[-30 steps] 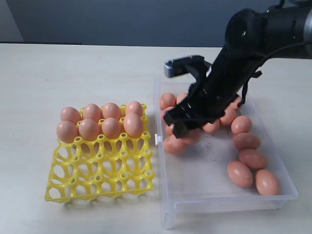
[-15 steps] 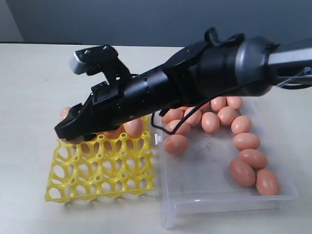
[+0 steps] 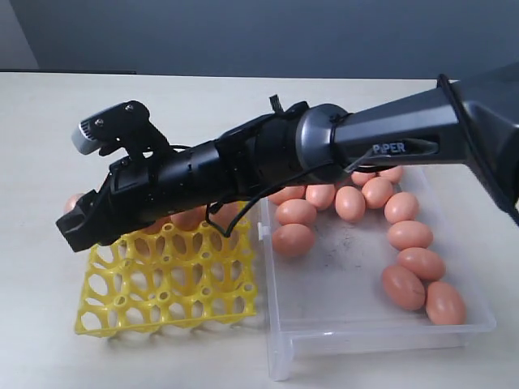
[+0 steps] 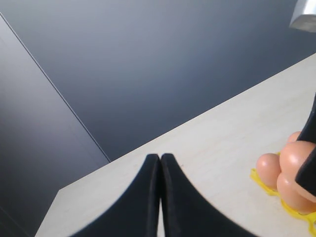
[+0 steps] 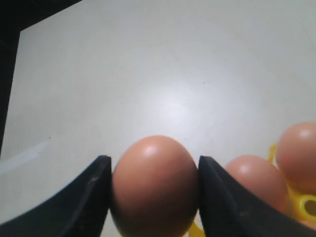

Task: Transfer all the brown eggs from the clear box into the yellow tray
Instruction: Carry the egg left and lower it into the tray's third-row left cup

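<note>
My right gripper [image 5: 154,159] is shut on one brown egg [image 5: 154,185], its fingers pressing both sides. In the exterior view that arm reaches across from the right, with the right gripper [image 3: 77,225] above the far left corner of the yellow tray [image 3: 170,284]. A sliver of the held egg [image 3: 73,201] shows beside the tip. The arm hides most of the eggs in the tray's back rows [image 3: 188,219]; two of them [image 5: 256,182] show in the right wrist view. Several brown eggs [image 3: 405,288] lie in the clear box [image 3: 381,324]. My left gripper [image 4: 160,157] is shut on nothing, off to the side over the table.
The tray's front rows of cups [image 3: 162,304] hold nothing. The clear box sits right against the tray's right side, its near left part bare. Pale tabletop [image 3: 49,130] runs left of and behind the tray, with a dark wall behind it.
The right arm has swung left from the clear box, carrying an egg across the tray to its far left corner. The left gripper view has no earlier frame.
</note>
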`<state>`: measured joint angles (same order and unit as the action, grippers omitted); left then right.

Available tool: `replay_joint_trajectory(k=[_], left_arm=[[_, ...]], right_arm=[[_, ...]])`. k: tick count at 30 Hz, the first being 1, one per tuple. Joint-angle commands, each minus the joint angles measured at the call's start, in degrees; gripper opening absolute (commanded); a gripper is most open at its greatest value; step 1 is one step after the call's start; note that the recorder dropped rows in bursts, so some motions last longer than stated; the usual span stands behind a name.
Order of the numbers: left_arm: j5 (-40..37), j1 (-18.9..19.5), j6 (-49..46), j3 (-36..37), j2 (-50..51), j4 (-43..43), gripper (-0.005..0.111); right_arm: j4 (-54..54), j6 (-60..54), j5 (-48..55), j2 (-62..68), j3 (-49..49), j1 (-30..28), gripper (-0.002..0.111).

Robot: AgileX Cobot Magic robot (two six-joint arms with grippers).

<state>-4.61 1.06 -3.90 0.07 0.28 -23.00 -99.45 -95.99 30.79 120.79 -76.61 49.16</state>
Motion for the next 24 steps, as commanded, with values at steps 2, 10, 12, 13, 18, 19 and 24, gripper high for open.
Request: replay_joint_trajectory(k=[2,10,12,13,18,19,24], left_arm=[[0.28,-0.60,0.25,-0.07,-0.28,-0.17,0.000],[0.28,-0.60,0.25,-0.07,-0.28,-0.17,0.000],[0.28,-0.60,0.25,-0.07,-0.28,-0.17,0.000],[0.28,-0.60,0.25,-0.07,-0.28,-0.17,0.000],[0.28,-0.60,0.25,-0.07,-0.28,-0.17,0.000],[0.28,-0.60,0.25,-0.07,-0.28,-0.17,0.000],[0.28,-0.60,0.25,-0.07,-0.28,-0.17,0.000]], right_arm=[[-0.50,-0.63,-0.15,3.08,-2.19,0.03,0.005],[-0.50,-0.53,-2.77,4.09,-2.19,0.03,0.005],[-0.50,-0.37,-3.65,4.09,-2.19,0.03,0.005],[-0.28,-0.10,-3.78,4.18,-2.19,0.03,0.005],[0.39,1.78,-6.88,4.18,-2.19,0.03,0.012],[0.51,1.78,-7.01,4.18,-2.19,0.03,0.017],[1.88,1.78,-4.61,4.08,-2.19,0.03,0.043]])
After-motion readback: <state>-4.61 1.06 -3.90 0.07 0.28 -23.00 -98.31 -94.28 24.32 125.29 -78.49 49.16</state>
